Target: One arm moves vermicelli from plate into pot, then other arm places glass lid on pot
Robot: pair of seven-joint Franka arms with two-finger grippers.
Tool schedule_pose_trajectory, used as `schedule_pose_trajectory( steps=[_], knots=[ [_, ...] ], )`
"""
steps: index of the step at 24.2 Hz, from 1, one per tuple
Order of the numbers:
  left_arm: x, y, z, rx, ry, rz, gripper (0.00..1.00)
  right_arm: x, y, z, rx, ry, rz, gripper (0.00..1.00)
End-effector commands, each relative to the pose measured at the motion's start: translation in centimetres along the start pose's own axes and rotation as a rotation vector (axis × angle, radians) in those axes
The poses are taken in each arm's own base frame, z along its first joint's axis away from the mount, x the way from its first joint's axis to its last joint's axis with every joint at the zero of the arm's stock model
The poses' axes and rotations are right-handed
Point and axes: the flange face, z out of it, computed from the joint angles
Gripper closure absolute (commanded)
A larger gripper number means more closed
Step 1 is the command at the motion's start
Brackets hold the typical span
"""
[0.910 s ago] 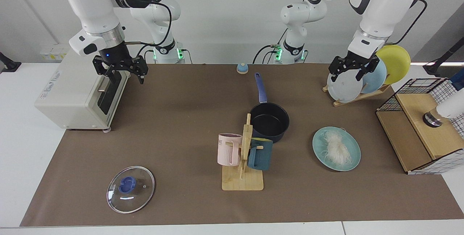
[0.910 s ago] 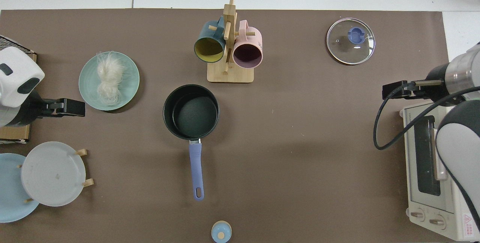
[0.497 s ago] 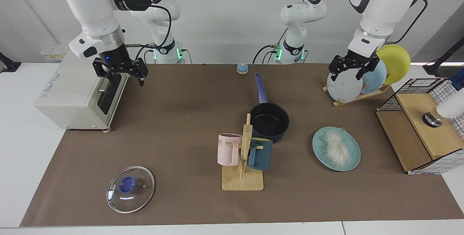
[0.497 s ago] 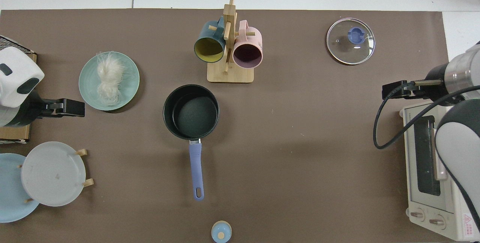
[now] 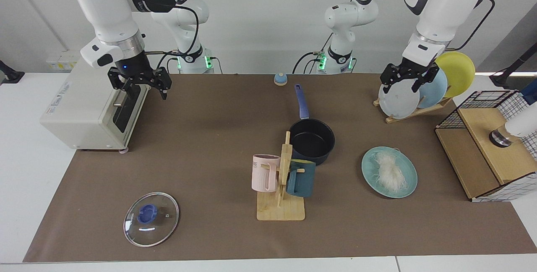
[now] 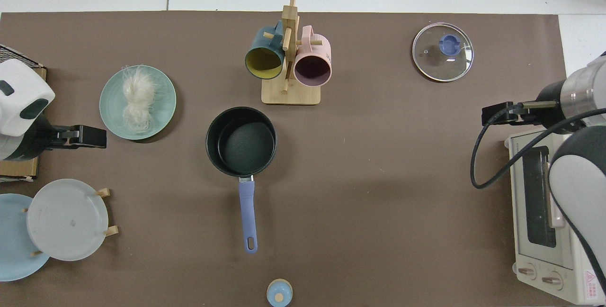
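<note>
A brown mat [image 5: 209,137] covers the white table [image 5: 25,188].

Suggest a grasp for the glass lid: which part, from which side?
Take the glass lid by its blue centre knob, coming straight down. It lies flat on the mat, knob up, so the thin rim offers little to pinch. The right tool, near the toaster oven, is the nearer one.

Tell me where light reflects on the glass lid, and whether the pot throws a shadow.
Facing view: the glass lid shows a pale streak of glare below its blue knob. Top view: the lid has faint bright patches along its edge, and the pot throws only a soft, weak shadow on the brown mat.
</note>
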Motion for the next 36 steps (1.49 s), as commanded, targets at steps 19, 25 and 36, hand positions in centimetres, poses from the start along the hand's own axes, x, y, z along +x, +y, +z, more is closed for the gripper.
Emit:
schedule_pose_trajectory(
  steps=[19,25,36],
  knots=[
    [8.2,0.4,3.4,-0.037,-0.026,0.043,0.0,2.4,-0.1,-0.6,-0.001,0.024,-0.001,0.01],
    [10.7,-1.3,7.3,-0.042,0.0,0.042,0.0,9.3,-1.0,1.9,0.004,-0.014,-0.015,0.01],
    [15.4,-2.1,18.6,-0.046,0.071,0.017,0.0,20.7,-3.0,17.7,-0.049,0.129,-0.047,0.02]
  ],
)
